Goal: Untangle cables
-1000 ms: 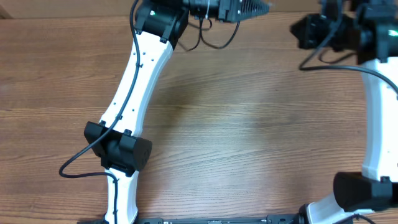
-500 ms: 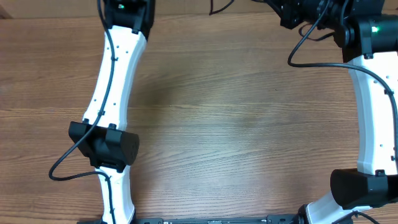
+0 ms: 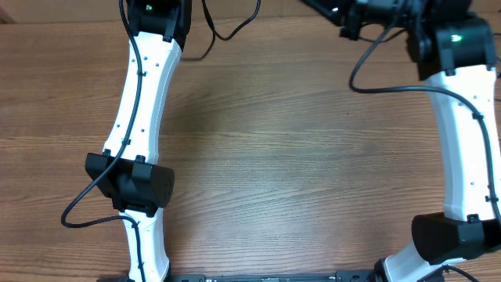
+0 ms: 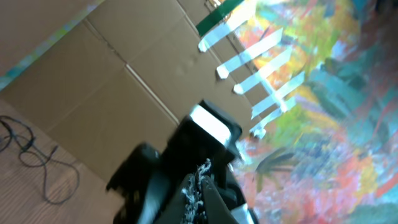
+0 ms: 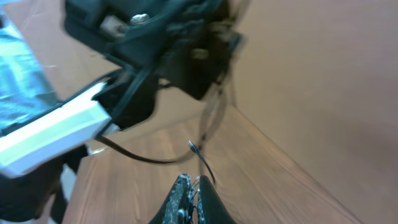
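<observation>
Both grippers are beyond the top edge of the overhead view. A thin black cable (image 3: pixel 228 31) hangs in a loop onto the table's far edge. In the right wrist view my right gripper (image 5: pixel 190 186) is shut on a thin cable strand (image 5: pixel 203 158). The strand rises, blurred, to the black body of the left gripper (image 5: pixel 177 46). In the left wrist view my left gripper (image 4: pixel 199 186) has its fingers pressed together; no strand shows between them. More loose cable (image 4: pixel 34 155) lies on the wood at the far left of that view.
A cardboard wall (image 4: pixel 118 81) stands behind the table, with a painted sheet (image 4: pixel 336 93) taped beside it. The left arm (image 3: pixel 145 102) and right arm (image 3: pixel 462 133) run along the table's sides. Thick arm cables (image 3: pixel 86 204) loop off them.
The left arm swung left and farther back, then held still. The right arm's wrist moved left. The thin cable loop at the far edge shifted left.
</observation>
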Action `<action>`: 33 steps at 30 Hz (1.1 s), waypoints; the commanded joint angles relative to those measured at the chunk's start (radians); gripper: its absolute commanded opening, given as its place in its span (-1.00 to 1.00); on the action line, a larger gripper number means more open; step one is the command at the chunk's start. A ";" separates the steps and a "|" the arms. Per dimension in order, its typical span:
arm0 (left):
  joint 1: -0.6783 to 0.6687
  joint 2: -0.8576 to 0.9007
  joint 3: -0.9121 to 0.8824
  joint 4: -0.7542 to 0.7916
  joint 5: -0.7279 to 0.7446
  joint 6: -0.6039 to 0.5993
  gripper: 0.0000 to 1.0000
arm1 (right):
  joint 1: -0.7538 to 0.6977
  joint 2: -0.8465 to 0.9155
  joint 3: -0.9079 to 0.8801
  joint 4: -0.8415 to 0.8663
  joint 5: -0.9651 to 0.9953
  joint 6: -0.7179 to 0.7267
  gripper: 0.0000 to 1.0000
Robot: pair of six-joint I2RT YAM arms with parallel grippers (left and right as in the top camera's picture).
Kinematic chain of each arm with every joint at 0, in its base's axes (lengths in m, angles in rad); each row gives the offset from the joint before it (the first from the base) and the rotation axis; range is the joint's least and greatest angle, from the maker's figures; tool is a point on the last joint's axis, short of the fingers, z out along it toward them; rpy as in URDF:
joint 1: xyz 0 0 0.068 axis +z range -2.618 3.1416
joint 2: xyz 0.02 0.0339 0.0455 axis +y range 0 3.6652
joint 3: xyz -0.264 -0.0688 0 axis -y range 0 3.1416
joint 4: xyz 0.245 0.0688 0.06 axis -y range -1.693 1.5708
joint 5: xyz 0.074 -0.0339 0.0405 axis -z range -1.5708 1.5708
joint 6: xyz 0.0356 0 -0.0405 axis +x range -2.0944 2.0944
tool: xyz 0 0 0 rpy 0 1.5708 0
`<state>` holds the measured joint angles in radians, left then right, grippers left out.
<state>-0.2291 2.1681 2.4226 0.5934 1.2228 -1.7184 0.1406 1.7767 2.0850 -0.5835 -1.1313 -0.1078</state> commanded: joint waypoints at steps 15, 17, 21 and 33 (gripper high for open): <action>-0.007 -0.020 0.009 0.206 -0.216 -0.266 -0.92 | 0.043 0.035 0.009 0.134 -0.037 0.055 -0.92; -0.007 -0.020 0.009 0.237 -0.240 -0.297 -0.92 | 0.059 0.043 0.009 0.137 -0.019 0.055 -0.92; -0.007 -0.020 0.009 0.239 -0.239 -0.307 -0.92 | 0.084 0.066 0.009 0.145 -0.014 0.055 -0.92; -0.008 -0.021 0.009 0.272 -0.236 -0.332 -0.92 | 0.169 0.112 0.009 0.200 0.005 0.055 -0.92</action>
<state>-0.2295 2.1681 2.4222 0.8459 1.0050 -2.0403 0.2836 1.8854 2.0850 -0.4030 -1.1439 -0.0563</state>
